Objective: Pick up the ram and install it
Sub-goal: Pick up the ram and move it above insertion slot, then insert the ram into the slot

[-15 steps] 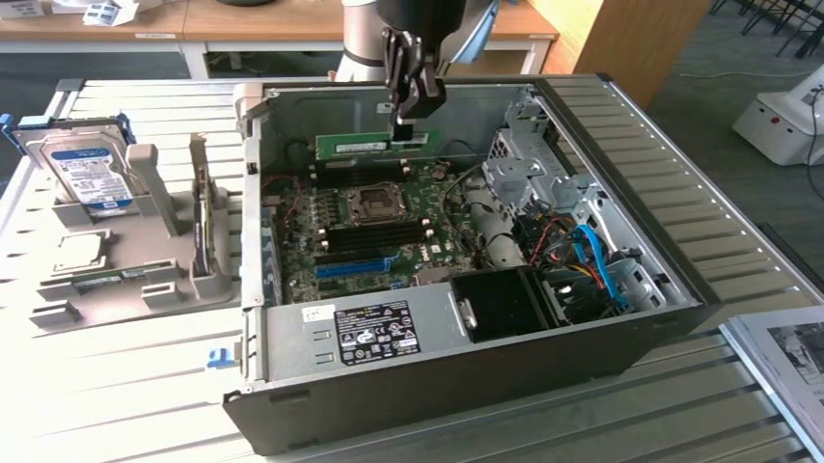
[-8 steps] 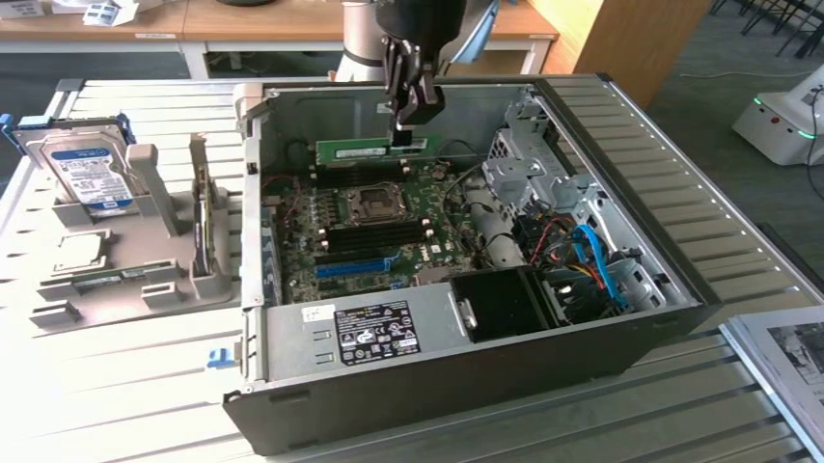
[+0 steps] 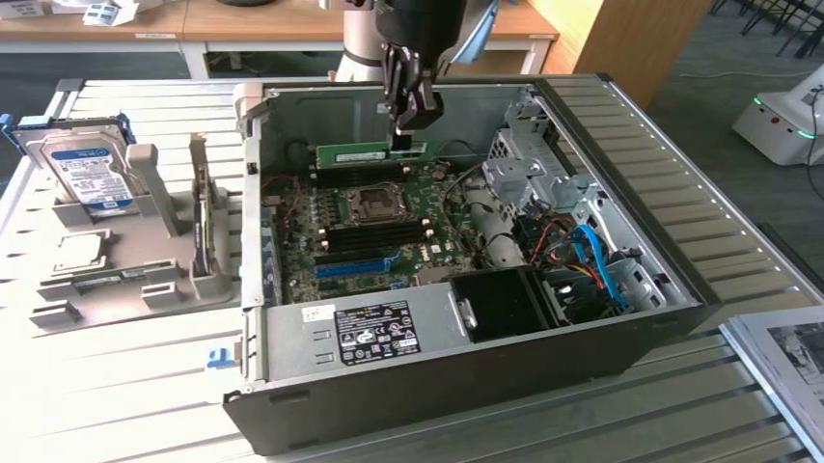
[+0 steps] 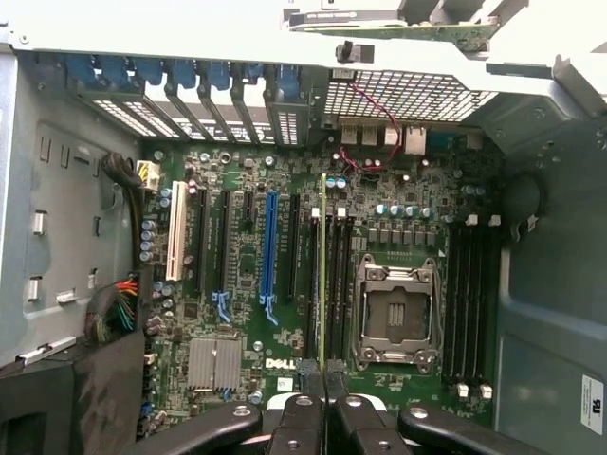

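Note:
The ram (image 3: 367,151) is a thin green stick hanging level inside the open computer case, above the motherboard (image 3: 367,227). My gripper (image 3: 409,141) comes straight down from above and is shut on the stick near its end toward the exterior view's right. In the wrist view the ram (image 4: 322,265) appears edge-on as a narrow green line running out from my gripper (image 4: 323,384). It lies along the black memory slots (image 4: 340,284) beside the CPU socket (image 4: 396,316). Whether its lower edge touches a slot I cannot tell.
The case wall (image 3: 618,193) rings the board. A drive cage and blue cables (image 3: 592,260) sit at the exterior view's right, a black fan shroud (image 3: 508,304) and power supply (image 3: 373,328) in front. A hard drive (image 3: 88,174) stands in a grey fixture outside the case.

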`<action>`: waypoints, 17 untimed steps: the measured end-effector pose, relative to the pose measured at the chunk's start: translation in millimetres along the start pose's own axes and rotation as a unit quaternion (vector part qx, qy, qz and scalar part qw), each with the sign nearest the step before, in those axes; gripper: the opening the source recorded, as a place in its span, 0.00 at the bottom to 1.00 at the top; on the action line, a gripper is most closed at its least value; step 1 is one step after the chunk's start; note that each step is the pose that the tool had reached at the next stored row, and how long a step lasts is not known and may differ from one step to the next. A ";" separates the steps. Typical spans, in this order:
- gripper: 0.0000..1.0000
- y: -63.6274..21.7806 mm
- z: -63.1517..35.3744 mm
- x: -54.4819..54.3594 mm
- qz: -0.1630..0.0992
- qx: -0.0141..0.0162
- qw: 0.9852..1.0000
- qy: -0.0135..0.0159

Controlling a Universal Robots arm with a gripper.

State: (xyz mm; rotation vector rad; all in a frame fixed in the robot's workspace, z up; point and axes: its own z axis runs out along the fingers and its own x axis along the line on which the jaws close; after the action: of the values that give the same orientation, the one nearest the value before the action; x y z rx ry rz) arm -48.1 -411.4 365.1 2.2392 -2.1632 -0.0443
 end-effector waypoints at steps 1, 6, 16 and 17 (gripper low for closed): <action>0.11 0.0 0.7 0.0 0.000 0.000 1.000 0.000; 0.11 -0.1 1.4 0.0 0.000 0.000 1.000 0.000; 0.11 -0.2 5.6 0.0 0.000 0.000 1.000 0.000; 0.11 -0.3 6.6 0.0 0.000 0.000 1.000 0.000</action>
State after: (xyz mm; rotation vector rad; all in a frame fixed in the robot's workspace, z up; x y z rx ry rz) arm -48.1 -411.4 358.5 2.2394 -2.1631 -0.0443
